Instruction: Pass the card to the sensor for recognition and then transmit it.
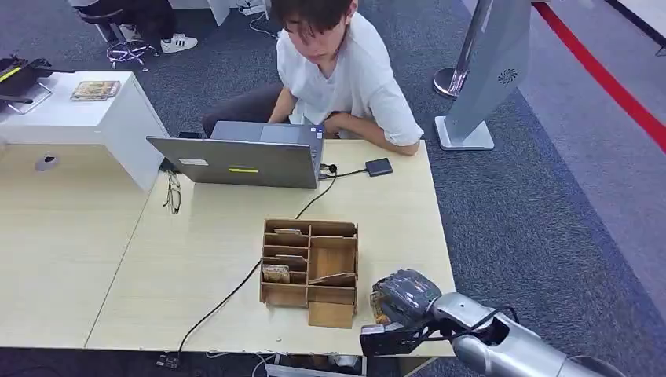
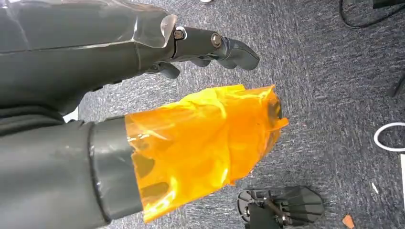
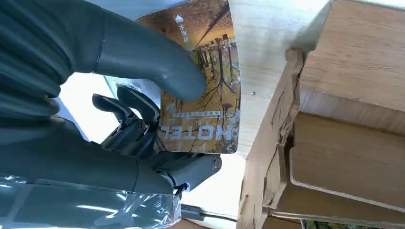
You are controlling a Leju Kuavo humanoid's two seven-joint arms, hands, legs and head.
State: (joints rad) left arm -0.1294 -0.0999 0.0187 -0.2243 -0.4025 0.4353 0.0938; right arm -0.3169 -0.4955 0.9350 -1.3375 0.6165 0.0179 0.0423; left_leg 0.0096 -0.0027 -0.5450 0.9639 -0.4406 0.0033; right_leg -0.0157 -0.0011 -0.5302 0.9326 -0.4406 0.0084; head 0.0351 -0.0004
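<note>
Right hand (image 1: 402, 302) pinches the card (image 3: 205, 90) beside the box (image 1: 310, 263); lift clear, then carry forward to the sensor (image 1: 378, 166), card flat, grip firm.

Glossy autumn-tree printed card (image 3: 210, 86), pinched in the right hand (image 3: 119, 95): large pale letters are showing upside down in the right wrist view, reading "HOTEL", partly covered by the dark fingers (image 3: 131, 107). A thin line of smaller print is running above that word, too small to read. A white arrow mark with tiny characters is sitting near the card's far edge, unreadable.
</note>
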